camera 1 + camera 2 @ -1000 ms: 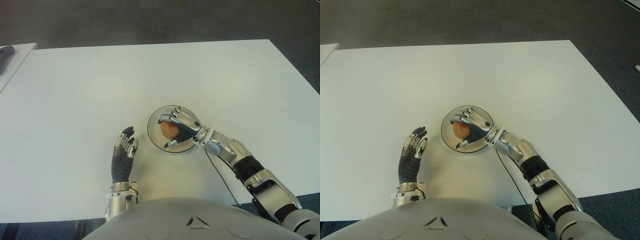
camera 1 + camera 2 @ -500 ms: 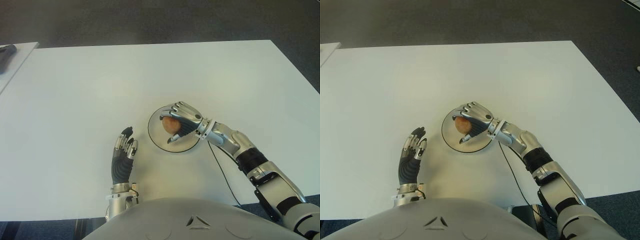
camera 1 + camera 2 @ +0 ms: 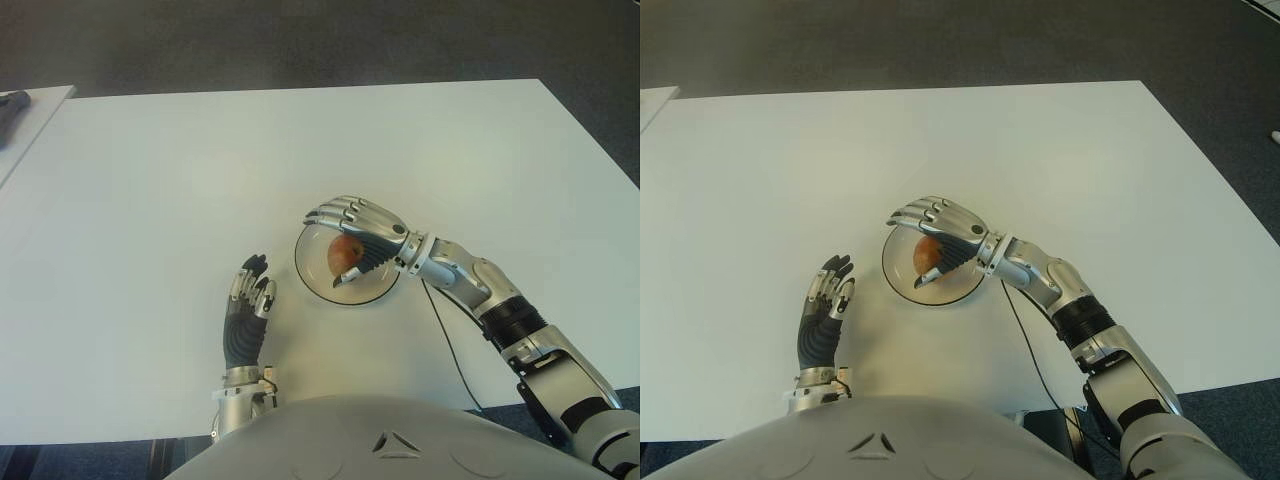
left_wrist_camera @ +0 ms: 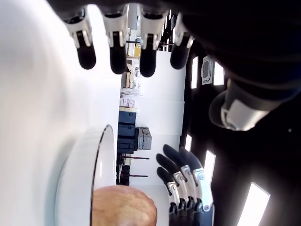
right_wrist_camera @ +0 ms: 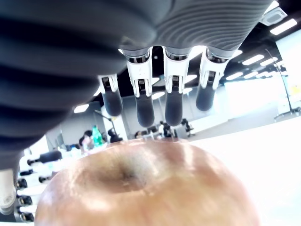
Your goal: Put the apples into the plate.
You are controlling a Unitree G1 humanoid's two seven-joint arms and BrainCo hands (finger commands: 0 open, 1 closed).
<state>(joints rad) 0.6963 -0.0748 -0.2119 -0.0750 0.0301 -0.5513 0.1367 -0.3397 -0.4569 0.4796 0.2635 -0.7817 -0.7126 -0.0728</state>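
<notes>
A reddish apple (image 3: pixel 345 253) lies in the round white plate (image 3: pixel 313 281) near the table's front middle. My right hand (image 3: pixel 325 250) hovers over the plate from the right, open, with its fingers (image 5: pixel 143 101) arched above the apple (image 5: pixel 146 188) and apart from it; the thumb reaches down beside the apple's near side. My left hand (image 3: pixel 250 290) shows to the left of the plate, open with straight fingers (image 4: pixel 117 52), holding nothing. The left wrist view shows the plate rim (image 4: pixel 84 174), the apple (image 4: pixel 123 207) and the right hand (image 4: pixel 186 188) beyond.
The white table (image 3: pixel 200 170) stretches wide around the plate. A thin black cable (image 3: pixel 445 350) runs from my right wrist to the front edge. A second table's corner with a dark object (image 3: pixel 10 105) stands at the far left.
My right hand's fingers have uncurled off the apple and lifted, shifting slightly away from me. The apple now lies loose in the plate. My left hand has not moved.
</notes>
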